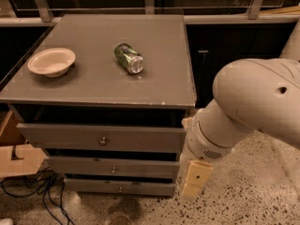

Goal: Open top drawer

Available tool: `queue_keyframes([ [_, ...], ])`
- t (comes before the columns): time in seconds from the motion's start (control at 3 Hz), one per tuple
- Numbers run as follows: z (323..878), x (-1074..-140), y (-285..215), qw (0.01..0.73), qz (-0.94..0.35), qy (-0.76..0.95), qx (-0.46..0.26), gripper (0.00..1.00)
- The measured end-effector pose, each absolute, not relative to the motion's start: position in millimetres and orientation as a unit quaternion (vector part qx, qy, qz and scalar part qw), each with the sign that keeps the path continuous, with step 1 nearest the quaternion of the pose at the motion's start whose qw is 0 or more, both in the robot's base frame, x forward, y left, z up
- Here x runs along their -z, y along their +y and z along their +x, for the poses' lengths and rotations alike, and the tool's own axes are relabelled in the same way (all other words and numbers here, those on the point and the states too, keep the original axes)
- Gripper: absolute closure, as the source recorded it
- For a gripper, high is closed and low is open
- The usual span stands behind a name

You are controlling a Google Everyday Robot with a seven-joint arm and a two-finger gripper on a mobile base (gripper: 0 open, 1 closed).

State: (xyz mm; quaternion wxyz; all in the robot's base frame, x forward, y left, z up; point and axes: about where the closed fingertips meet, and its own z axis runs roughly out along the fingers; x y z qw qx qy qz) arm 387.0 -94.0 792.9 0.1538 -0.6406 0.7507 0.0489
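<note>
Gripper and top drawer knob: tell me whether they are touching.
Apart. The camera view shows the gripper hanging right of the cabinet, a wide stretch of the top drawer front between it and the knob.

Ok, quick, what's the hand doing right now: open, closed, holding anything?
Hand: open, holding nothing; it hangs low at the right side of the cabinet, not touching the top drawer.
</note>
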Motion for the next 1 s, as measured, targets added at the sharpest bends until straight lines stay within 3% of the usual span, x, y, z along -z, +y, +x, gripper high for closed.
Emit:
queue_keyframes([
  [0.67,378.2,-775.2,-78.9,0.144,-0.648,0.744,-0.07,0.0],
  [1.0,382.8,-743.2,-29.4,0.131,-0.672,0.721,-0.108,0.0],
])
